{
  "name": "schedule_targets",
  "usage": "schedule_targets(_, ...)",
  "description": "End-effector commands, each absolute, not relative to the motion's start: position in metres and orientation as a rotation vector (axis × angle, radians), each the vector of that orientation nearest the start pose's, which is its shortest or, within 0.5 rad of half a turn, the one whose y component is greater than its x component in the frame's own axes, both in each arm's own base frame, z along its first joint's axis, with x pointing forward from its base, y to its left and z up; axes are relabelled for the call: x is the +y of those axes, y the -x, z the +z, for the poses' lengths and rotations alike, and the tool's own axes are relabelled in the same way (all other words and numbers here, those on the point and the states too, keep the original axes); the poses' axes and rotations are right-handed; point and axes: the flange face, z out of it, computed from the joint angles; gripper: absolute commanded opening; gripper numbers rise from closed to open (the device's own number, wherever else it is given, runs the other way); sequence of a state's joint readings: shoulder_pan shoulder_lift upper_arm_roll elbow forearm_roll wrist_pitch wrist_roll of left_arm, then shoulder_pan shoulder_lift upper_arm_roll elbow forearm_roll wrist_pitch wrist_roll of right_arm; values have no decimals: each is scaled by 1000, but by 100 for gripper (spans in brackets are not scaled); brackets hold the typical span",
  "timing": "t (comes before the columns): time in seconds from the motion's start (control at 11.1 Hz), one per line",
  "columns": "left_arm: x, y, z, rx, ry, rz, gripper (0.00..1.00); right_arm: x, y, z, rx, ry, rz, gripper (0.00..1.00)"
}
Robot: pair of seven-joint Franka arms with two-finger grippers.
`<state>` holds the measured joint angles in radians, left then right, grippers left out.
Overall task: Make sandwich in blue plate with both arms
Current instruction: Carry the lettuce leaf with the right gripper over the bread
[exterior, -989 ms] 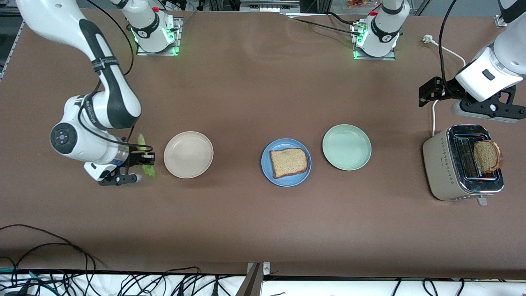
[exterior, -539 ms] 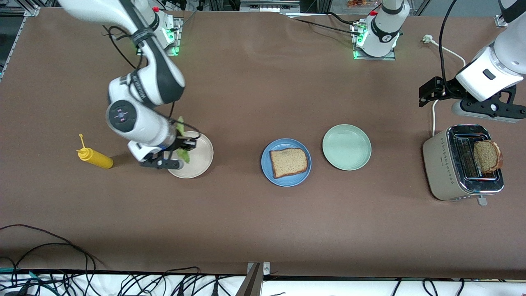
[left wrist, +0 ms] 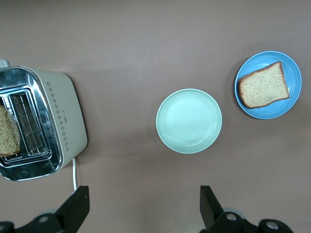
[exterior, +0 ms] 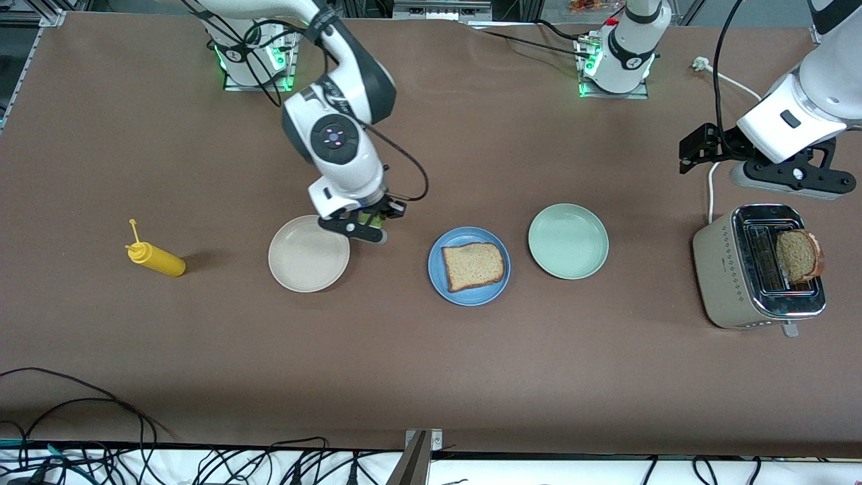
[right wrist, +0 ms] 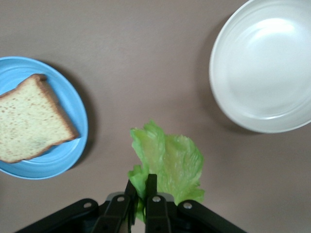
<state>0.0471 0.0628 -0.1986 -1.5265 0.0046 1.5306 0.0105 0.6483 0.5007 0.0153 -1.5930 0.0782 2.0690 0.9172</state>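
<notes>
The blue plate point(exterior: 469, 298) lies mid-table with one brown bread slice point(exterior: 473, 266) on it. My right gripper point(exterior: 367, 225) hangs over the bare table between the cream plate and the blue plate, shut on a ruffled green lettuce leaf point(right wrist: 167, 158). The right wrist view shows that gripper point(right wrist: 141, 180) pinching the leaf's edge, with the blue plate point(right wrist: 53, 162) and its bread point(right wrist: 29, 119) off to one side. A second bread slice point(exterior: 798, 254) stands in the toaster point(exterior: 757, 266). My left gripper point(exterior: 784, 176) hovers open over the table beside the toaster, its jaws point(left wrist: 144, 204) wide apart and empty.
A cream plate point(exterior: 308, 253) and a pale green plate point(exterior: 568, 241) flank the blue plate, both bare. A yellow squeeze bottle point(exterior: 156, 258) lies toward the right arm's end. The toaster's white cord point(exterior: 710, 182) runs under my left gripper. Cables trail along the table's near edge.
My right arm has swung the lettuce from the right arm's end, over the cream plate, to the gap beside the blue plate, uncovering the yellow bottle. The left gripper shifted slightly.
</notes>
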Motion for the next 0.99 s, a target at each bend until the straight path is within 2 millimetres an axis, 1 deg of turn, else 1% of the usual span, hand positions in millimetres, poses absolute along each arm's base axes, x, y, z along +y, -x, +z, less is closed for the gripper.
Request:
schedule_targets(0.0, -83, -560, 614, 253, 3118, 64, 100, 493, -532, 322, 672, 3037, 71, 0)
schedule_targets(0.18, -83, -560, 614, 253, 3118, 64, 100, 525, -526, 314, 795, 2996, 47, 0)
schedule_targets(0.36, -82, -560, 614, 251, 3118, 64, 100, 552, -521, 300, 922, 2962, -5, 0)
schedule_targets(0.54, -82, -560, 614, 251, 3118, 64, 100, 575, -522, 300, 1063, 2877, -48, 0)
schedule_targets(0.72, -78, -561, 614, 239, 3121, 65, 100, 573, -531, 298, 1140, 2835, -73, 0)
schedule_targets(0.81, -73, -562, 614, 227, 3122, 65, 100, 574, -535, 293, 1187, 2806, -86, 0)
schedule_targets(0.9, -73, -562, 614, 227, 3123, 65, 100, 577, -540, 287, 1228, 2768, -105, 0)
